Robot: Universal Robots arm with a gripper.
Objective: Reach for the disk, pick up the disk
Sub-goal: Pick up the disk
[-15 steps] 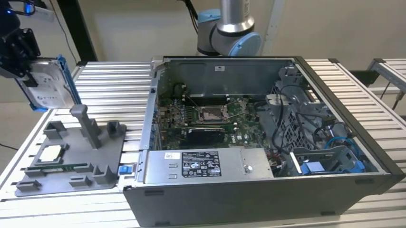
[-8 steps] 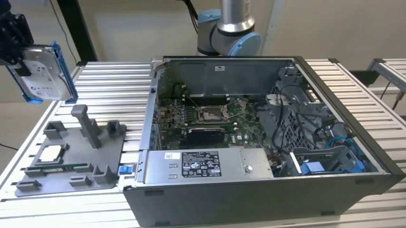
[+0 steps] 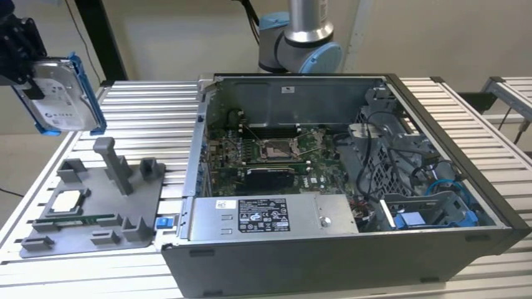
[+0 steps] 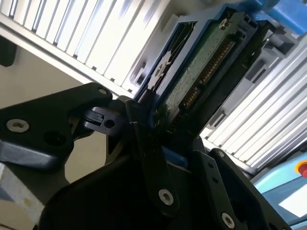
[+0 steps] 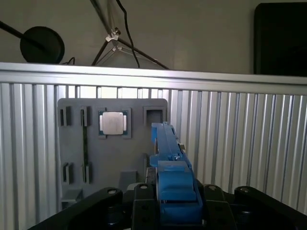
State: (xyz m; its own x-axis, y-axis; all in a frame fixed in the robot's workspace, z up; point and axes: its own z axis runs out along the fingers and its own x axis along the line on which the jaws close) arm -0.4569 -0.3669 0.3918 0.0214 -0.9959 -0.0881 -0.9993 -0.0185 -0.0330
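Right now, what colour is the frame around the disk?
Bright blue; the frame shows best in the exterior view.

surface (image 3: 141,112): under case and tray.
case (image 3: 332,261): on surface, toward the exterior view's right.
tray (image 3: 124,205): on surface, just beside case, on the exterior view's left.
chip (image 3: 66,200): in a recess of tray, on the side away from case.
post (image 3: 112,163): upright on tray, between chip and case.
board (image 3: 266,146): inside case, on its floor.
power unit (image 3: 266,215): inside case, in front of board.
arm base (image 3: 299,47): behind case.
disk (image 3: 60,93): on edge above surface, clear of it, behind tray.
hand (image 4: 153,120): closed on disk's end, well apart from case.
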